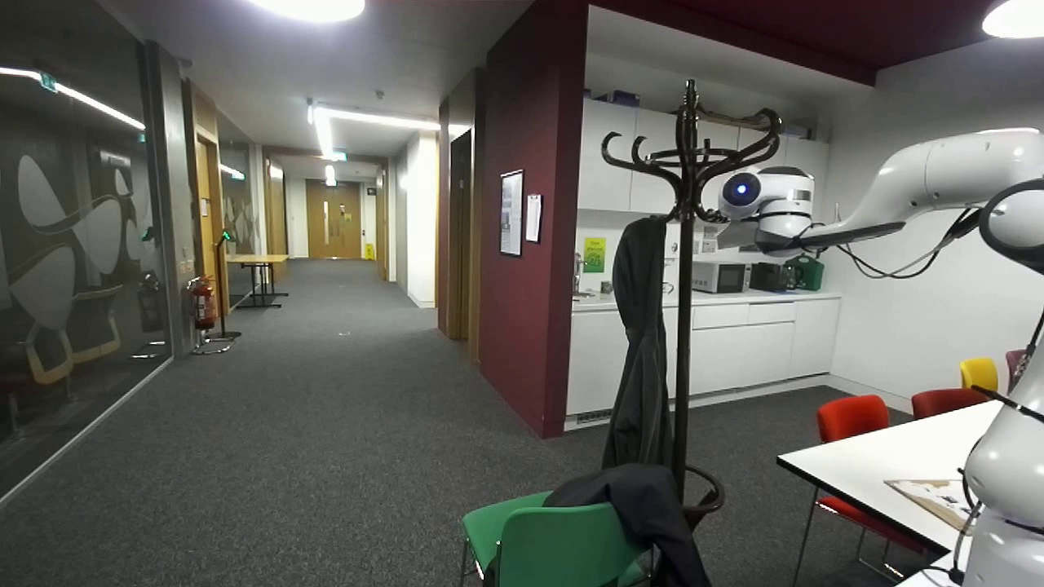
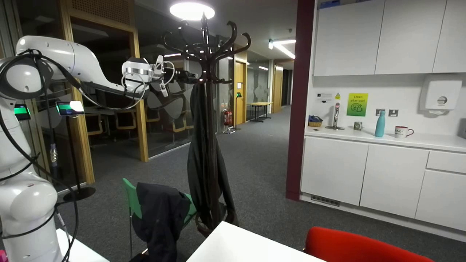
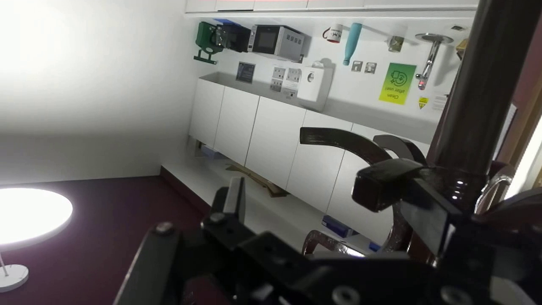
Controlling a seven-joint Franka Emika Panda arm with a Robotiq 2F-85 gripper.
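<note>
In an exterior view, toward nine o'clock, a glossy white jointed arm (image 2: 58,54) is seen, and at its five o'clock a green-backed chair (image 2: 132,196), over which a dark cloth jacket (image 2: 160,211) is draped. The black metal pincer (image 3: 313,188) is held, jaws well apart, at the nine o'clock side of the upper part of a tall, upright, many-hooked dark-brown coat stand (image 2: 206,67) — whether the stand is touched cannot be told. From it, toward six o'clock, a long dark cloth coat (image 2: 196,153) is hung. Toward three o'clock, a chrome tap (image 2: 336,116) and a slim teal bottle (image 2: 380,124) are carried on a white counter (image 2: 444,140).
</note>
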